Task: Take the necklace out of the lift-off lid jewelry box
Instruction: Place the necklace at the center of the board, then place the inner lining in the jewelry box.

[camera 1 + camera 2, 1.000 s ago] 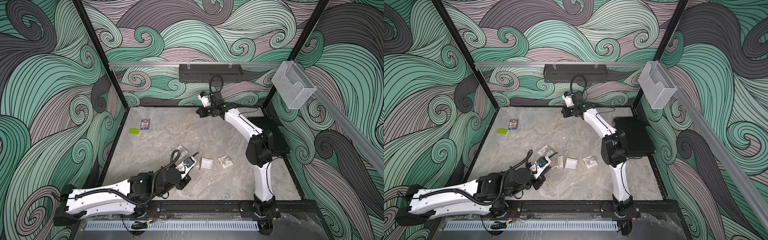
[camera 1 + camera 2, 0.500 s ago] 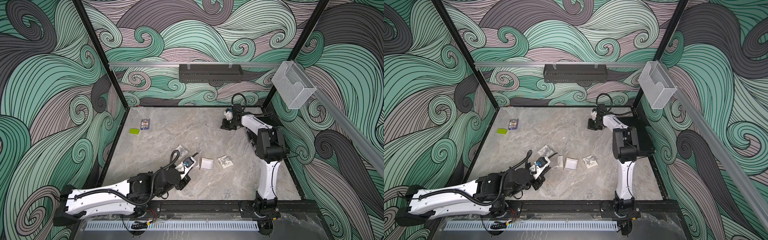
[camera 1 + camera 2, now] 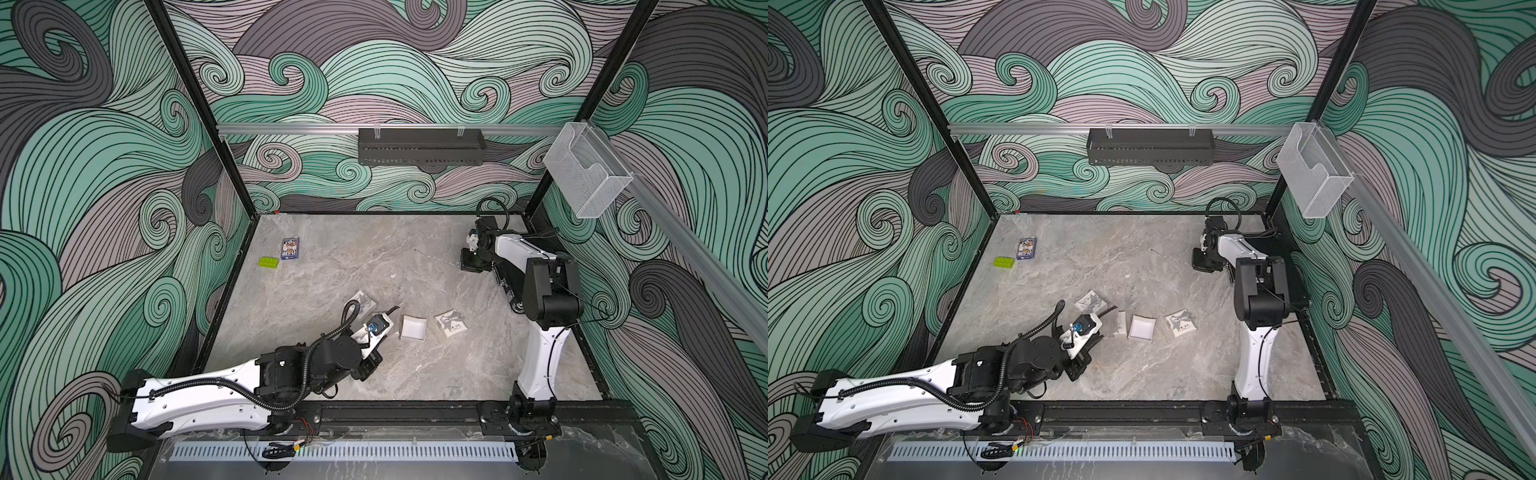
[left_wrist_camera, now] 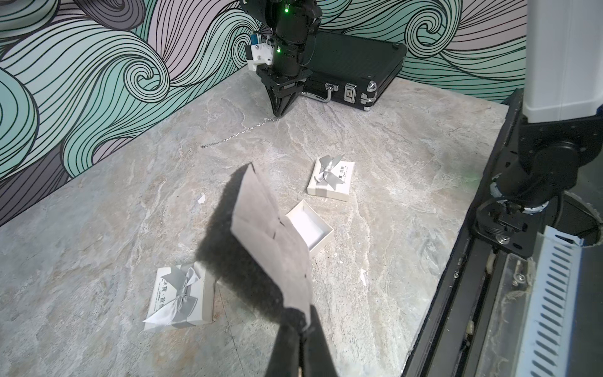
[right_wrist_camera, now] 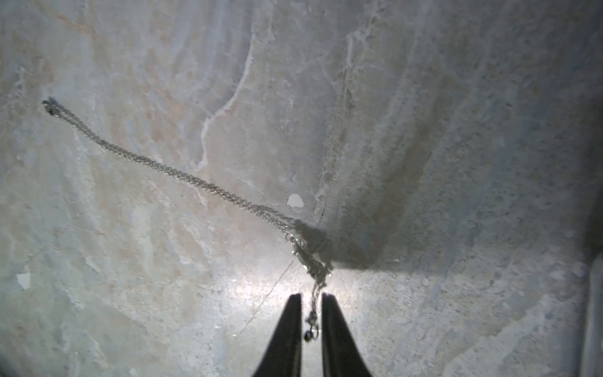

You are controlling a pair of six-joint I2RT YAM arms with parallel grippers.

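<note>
Silver necklace, one, between parted jaws of right tool; left tool pinches one foam insert.

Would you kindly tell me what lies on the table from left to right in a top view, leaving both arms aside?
green block → card deck → ribboned box → open white box → second ribboned box

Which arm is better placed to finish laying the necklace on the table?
Right. The right gripper hangs over the necklace, jaws parted around its end; the left gripper is shut on the grey insert, far off.
</note>
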